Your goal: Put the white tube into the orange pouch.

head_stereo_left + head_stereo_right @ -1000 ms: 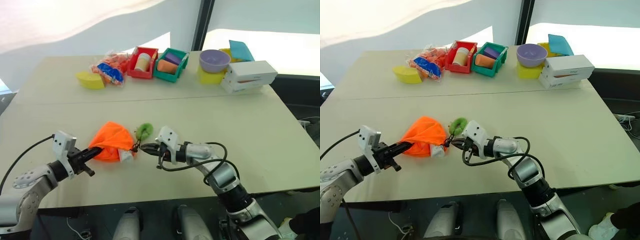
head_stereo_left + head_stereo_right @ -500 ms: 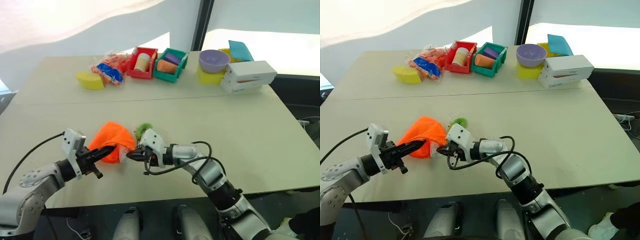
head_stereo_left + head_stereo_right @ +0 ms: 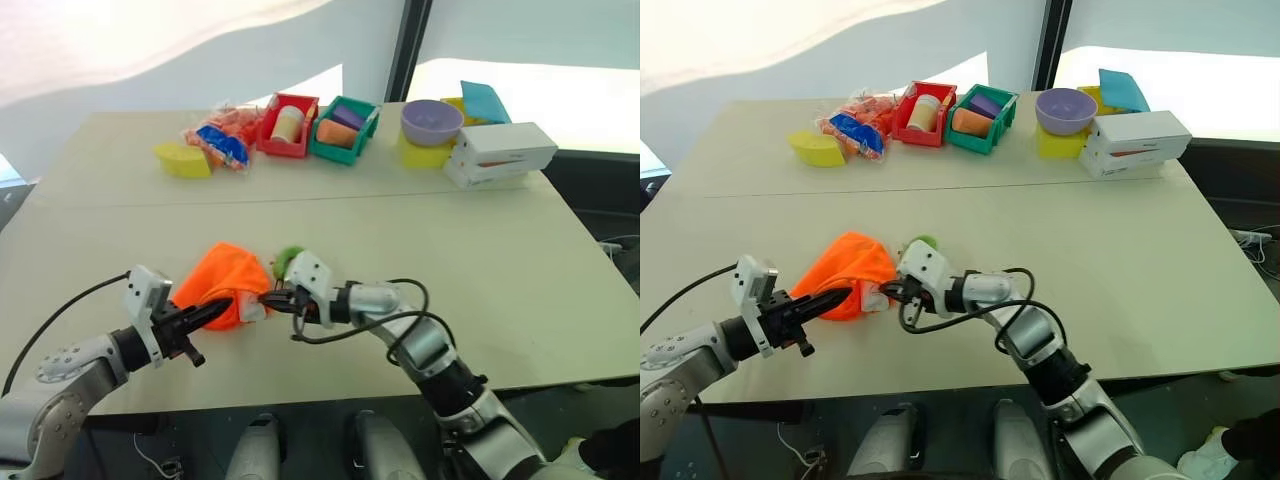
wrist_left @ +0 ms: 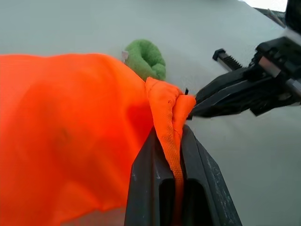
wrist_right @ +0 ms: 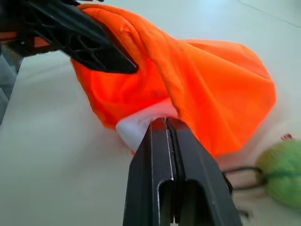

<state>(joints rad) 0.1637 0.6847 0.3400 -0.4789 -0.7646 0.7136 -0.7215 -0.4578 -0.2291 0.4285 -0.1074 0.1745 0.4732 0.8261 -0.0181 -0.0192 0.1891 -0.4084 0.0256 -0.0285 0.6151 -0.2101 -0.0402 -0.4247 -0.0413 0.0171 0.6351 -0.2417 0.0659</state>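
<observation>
Left wrist view: left claw [image 4: 175,155] pinches the rim of the orange pouch [image 3: 222,282], near the bench's front edge. Right claw [image 5: 165,123], pressed together, meets the white tube [image 5: 134,129] at the mouth. Soft fabric collapses; hold the rim taut.

The pale table [image 3: 480,250] carries the orange pouch [image 3: 225,282] near its front edge — bins, bowl, boxes along the back.

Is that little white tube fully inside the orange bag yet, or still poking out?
Still poking out. The small white squeeze tube shows at the mouth of the bright orange fabric pouch, with its far end under the fabric.
</observation>
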